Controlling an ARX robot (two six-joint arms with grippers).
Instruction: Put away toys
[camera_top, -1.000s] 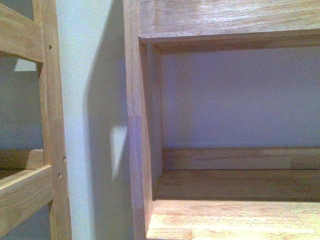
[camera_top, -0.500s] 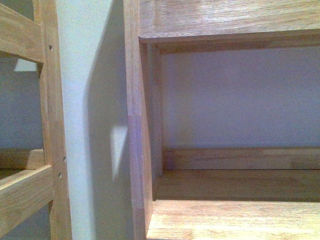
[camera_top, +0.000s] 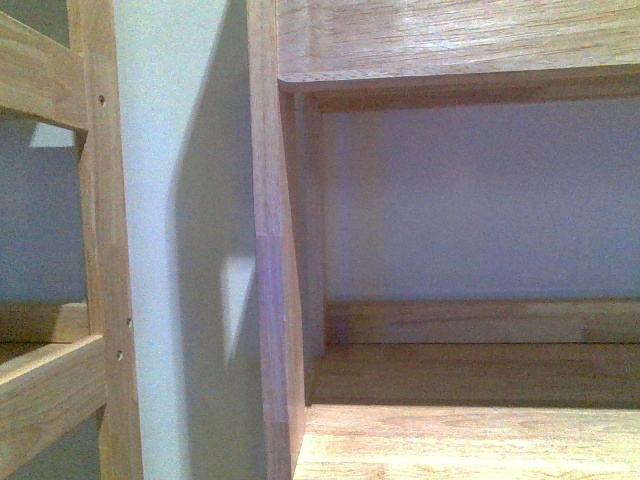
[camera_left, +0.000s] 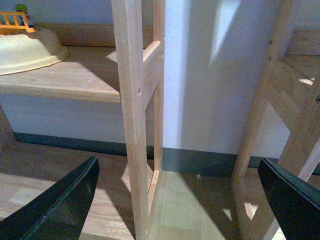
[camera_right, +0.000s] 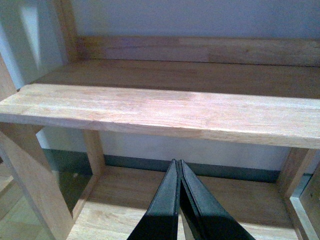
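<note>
Wooden shelf (camera_right: 165, 112) is faced; left gripper (camera_left: 175, 200) spread, right gripper (camera_right: 179, 200) closed empty; toy seen on a shelf, and collision with uprights is risked.

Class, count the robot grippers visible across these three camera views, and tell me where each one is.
2. The left gripper hangs open before the wooden upright between two shelf units; the right gripper is shut below the empty shelf board.

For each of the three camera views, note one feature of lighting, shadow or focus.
Front view: soft focus, and the shelf upright throws a broad shadow on the wall. Left wrist view: a sunlit patch high on the wall, with the open left gripper dark below it. Right wrist view: the shelf board is brightly lit along its front, with shade beneath.
</note>
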